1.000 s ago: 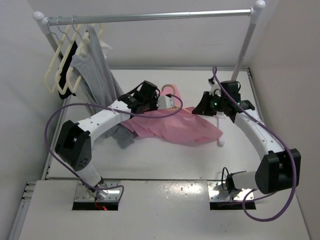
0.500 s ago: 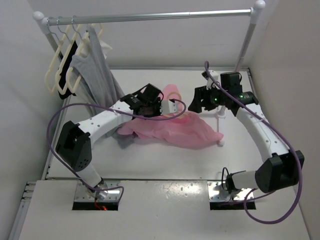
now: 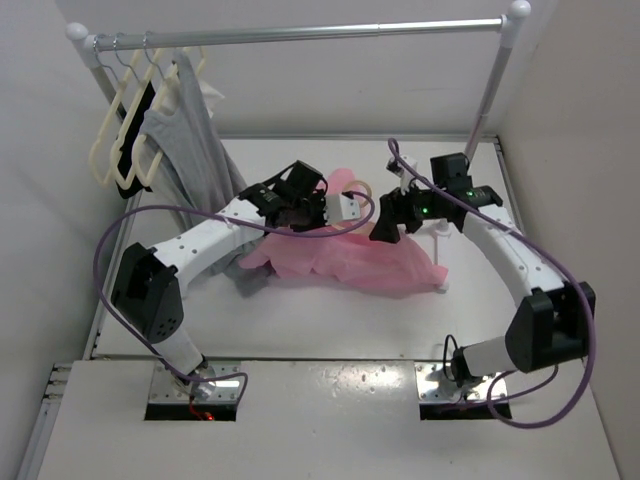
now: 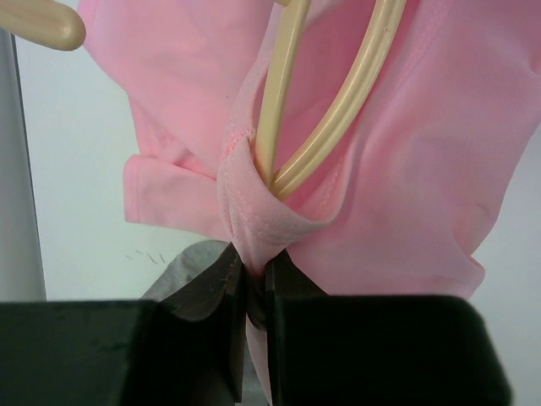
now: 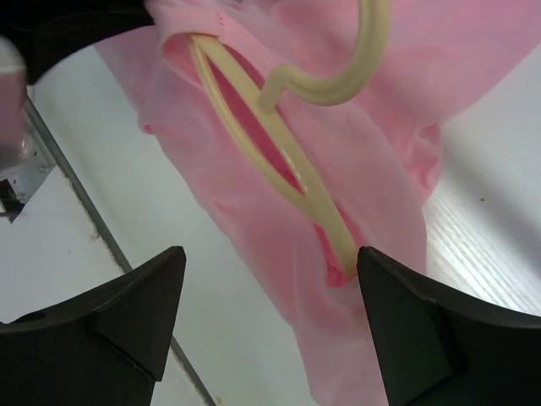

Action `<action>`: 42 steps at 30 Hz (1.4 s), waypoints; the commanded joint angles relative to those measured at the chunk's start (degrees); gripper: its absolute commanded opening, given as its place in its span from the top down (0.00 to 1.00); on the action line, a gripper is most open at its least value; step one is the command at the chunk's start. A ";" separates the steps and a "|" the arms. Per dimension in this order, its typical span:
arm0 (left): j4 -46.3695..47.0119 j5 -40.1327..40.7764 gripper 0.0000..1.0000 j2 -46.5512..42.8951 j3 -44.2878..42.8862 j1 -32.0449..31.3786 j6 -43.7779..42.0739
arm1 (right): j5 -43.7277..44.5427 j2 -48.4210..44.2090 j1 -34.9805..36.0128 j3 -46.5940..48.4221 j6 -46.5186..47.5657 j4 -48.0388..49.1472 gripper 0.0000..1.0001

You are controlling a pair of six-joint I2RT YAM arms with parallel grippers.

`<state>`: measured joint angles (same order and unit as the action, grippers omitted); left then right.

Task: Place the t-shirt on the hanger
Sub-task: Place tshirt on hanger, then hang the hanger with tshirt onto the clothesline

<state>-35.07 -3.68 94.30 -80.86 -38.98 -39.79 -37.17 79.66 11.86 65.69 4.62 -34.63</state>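
Note:
The pink t-shirt [image 3: 345, 258] hangs bunched between the two arms, its lower part lying on the table. My left gripper [image 3: 333, 212] is shut on the t-shirt's collar fold [image 4: 254, 245], and its jaws [image 4: 255, 272] pinch the cloth. The peach-beige hanger [image 4: 338, 118] runs through the neck opening. Its hook [image 3: 352, 184] sticks up above the shirt. My right gripper [image 3: 384, 226] is open just right of the hanger. In the right wrist view its fingers [image 5: 127, 313] stand wide apart, with the hanger [image 5: 283, 156] and the t-shirt [image 5: 245, 220] beyond them and nothing between them.
A clothes rail [image 3: 300, 35] crosses the back, with its upright [image 3: 490, 100] at the right. A gray garment [image 3: 190, 140] and cream hangers [image 3: 120, 140] hang at its left end. Gray cloth [image 3: 248, 272] lies under the left arm. A small white post [image 3: 441, 262] stands beside the shirt.
My right gripper has opened and let go of the shirt, and has turned. The left gripper has shifted slightly, and the shirt has bunched up leftwards.

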 commanded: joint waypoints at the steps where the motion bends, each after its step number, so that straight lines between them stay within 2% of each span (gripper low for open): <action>1: 1.14 -2.64 1.00 -2.54 -2.28 -0.31 1.82 | -4.66 4.96 0.62 -0.48 1.35 5.98 0.17; 7: 1.14 -3.17 1.00 -2.54 -2.28 -0.31 1.82 | -5.46 9.90 1.77 0.84 -0.49 11.15 0.15; 9: 1.67 -3.17 1.00 -3.07 -2.28 -0.31 2.34 | -4.84 11.83 2.38 0.31 -0.49 12.30 0.18; 10: 1.67 -3.17 1.00 -3.07 -2.28 -0.31 2.35 | -4.84 12.53 2.38 0.31 -0.49 12.31 0.24; 11: 2.19 -3.17 1.00 -3.07 -2.28 -0.31 2.35 | -4.84 13.15 2.38 0.31 -0.49 11.61 0.40; 13: 2.20 -3.17 1.00 -3.07 -2.28 0.30 3.05 | -4.84 13.76 2.91 0.31 -0.49 11.08 0.65; 14: 2.20 -3.17 1.00 -3.07 -2.28 0.31 3.66 | -4.84 13.07 2.91 -0.38 -1.80 11.08 0.86; 17: 2.73 -3.17 1.00 -3.07 -1.76 2.68 5.24 | -2.57 8.51 2.91 -3.36 -3.30 13.00 1.00; 23: 2.73 -3.79 1.00 -3.07 -1.76 6.28 6.30 | 7.89 -4.32 2.91 -9.35 -4.45 16.09 1.00; 26: 2.73 -3.79 0.78 -3.07 -1.76 6.81 6.30 | 13.07 -9.77 2.91 -8.57 -4.45 13.38 1.00; 27: 2.73 -3.18 0.67 -3.07 -1.76 6.81 6.30 | 15.35 -10.65 2.91 -7.78 -4.45 12.32 1.00; 28: 2.73 -3.17 0.51 -3.07 -2.45 6.81 6.30 | 16.33 -11.19 2.91 -5.51 -4.45 10.92 1.00; 30: 3.25 -3.17 0.40 -3.07 -3.68 6.81 8.58 | 19.22 -11.72 2.91 -2.78 -4.45 6.00 1.00; 31: 3.25 -2.56 0.20 -3.07 -4.56 6.81 9.37 | 20.46 -11.72 2.91 -1.37 -4.45 4.24 1.00; 32: 3.25 -2.56 0.18 -2.46 -7.09 6.81 10.42 | 21.77 -11.72 2.91 1.69 -4.45 0.83 1.00; 33: 3.25 -1.95 0.12 -1.93 -8.51 6.81 12.18 | 24.14 -11.72 2.91 3.03 -4.45 -0.51 1.00; 34: 3.78 -0.81 0.01 -1.93 -10.00 6.81 13.24 | 25.29 -11.72 2.91 5.48 -3.75 -1.83 1.00; 38: 3.78 0.61 0.00 -0.87 -18.08 6.81 18.16 | 30.82 -10.94 2.91 13.04 -3.74 -9.37 1.00; 42: 3.78 0.61 0.00 -2.71 -19.34 6.20 21.33 | 36.19 -9.17 2.91 26.99 -5.33 -15.01 1.00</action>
<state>-31.38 -4.03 93.60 -98.98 -31.99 -23.22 -7.62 70.37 14.81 82.78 0.80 -45.93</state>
